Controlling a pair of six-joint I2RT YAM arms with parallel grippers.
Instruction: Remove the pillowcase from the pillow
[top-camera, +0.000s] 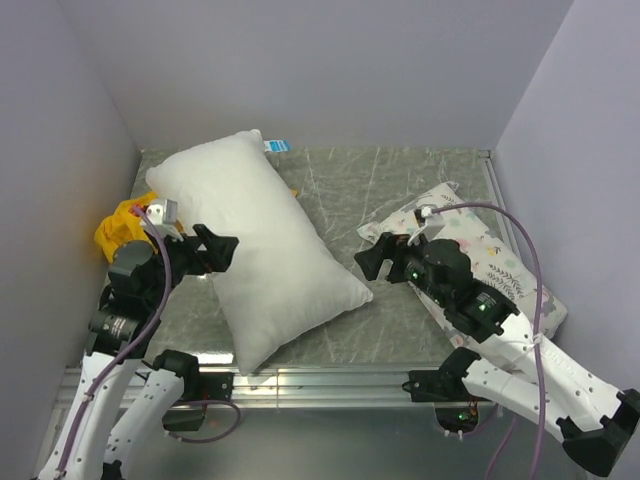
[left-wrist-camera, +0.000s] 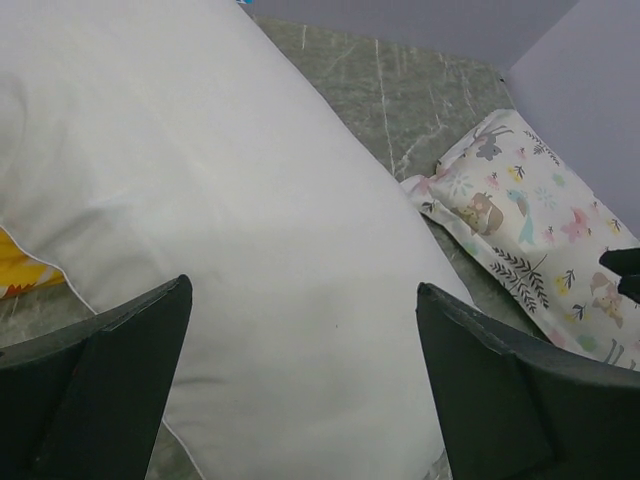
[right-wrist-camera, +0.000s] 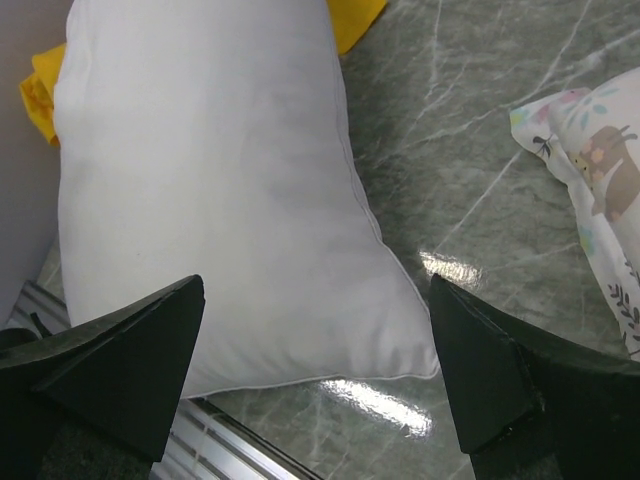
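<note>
Though mostly hidden behind left arm (top-camera: 130, 300) and pillow (top-camera: 255, 240), one yellow pillowcase (top-camera: 118, 230) bunched at left, off the one bare white pillow lying mid-left on surface (top-camera: 400, 190), one printed pillow (top-camera: 500, 255) right, half under right arm (top-camera: 480, 310), left pincer (top-camera: 222, 252) and right pincer (top-camera: 366, 258) both spread, empty

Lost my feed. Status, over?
Left gripper and right gripper open, empty. Pillow bare, pillowcase crumpled at its left. Printed pillow off right.

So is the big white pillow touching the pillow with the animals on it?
Apart. The right wrist view shows bare grey table between the white pillow and the animal-print pillow.
</note>
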